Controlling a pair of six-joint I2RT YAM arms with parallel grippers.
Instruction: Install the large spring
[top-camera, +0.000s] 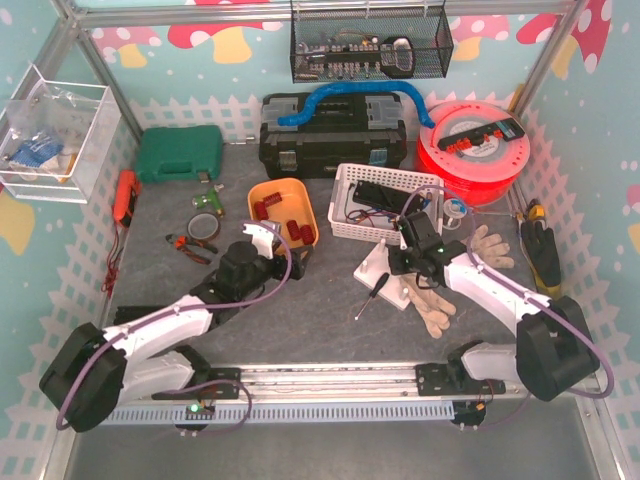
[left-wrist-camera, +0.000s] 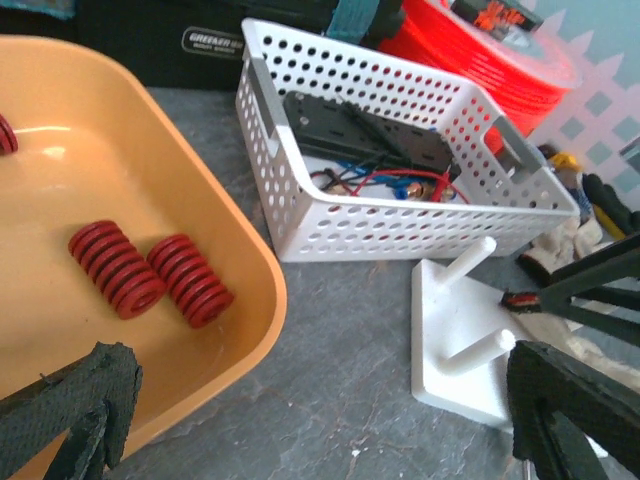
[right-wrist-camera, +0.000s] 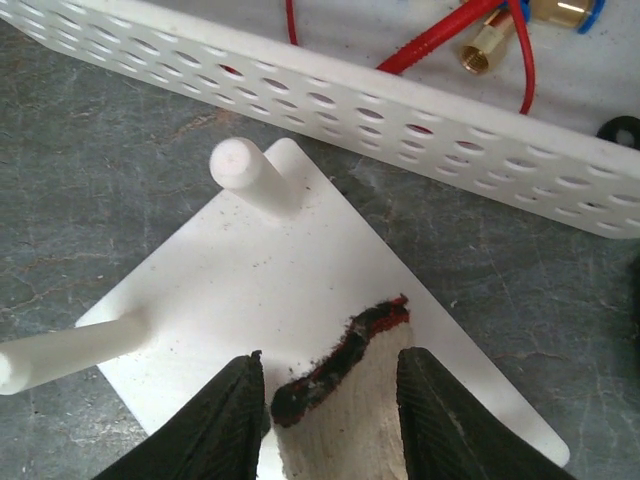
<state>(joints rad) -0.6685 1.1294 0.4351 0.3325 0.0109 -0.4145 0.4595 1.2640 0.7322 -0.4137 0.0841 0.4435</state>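
- Reaching for the spring looks like your left arm's job. The left end effector (left-wrist-camera: 320, 355) hangs at the near lip of the orange tray (left-wrist-camera: 240, 310), fingers wide apart and holding nothing.
- Two red springs lie on their sides on the tray floor, side by side. In the wrist view they sit just ahead and to the left of the open fingers.
- The left one (left-wrist-camera: 115, 268) looks slightly fatter than its neighbour (left-wrist-camera: 190, 280), so I'd treat it as the large spring. The margin is small, so check before you commit.
- A third spring sits at the frame's left edge, mostly cut off.
- Both long axes run diagonally in that view, upper left to lower right. My read is that you need to swing left and yaw the wrist so the fingers close across the coils, not along them.
- The peg plate (left-wrist-camera: 440, 320) lies on the bench to the right of the tray, just in front of the white basket (left-wrist-camera: 330, 215). Both of its pegs are bare.
- The right end effector (right-wrist-camera: 330, 360) sits low over the plate's right side. A glove cuff (right-wrist-camera: 335, 440) fills the gap between its fingers, and I can't tell whether it's clamped or only straddled.
- The right arm is far from the tray and close to the pegs, so it's better placed to steady the plate than to pick.
- The springs lie so close together that the fingers may catch both.
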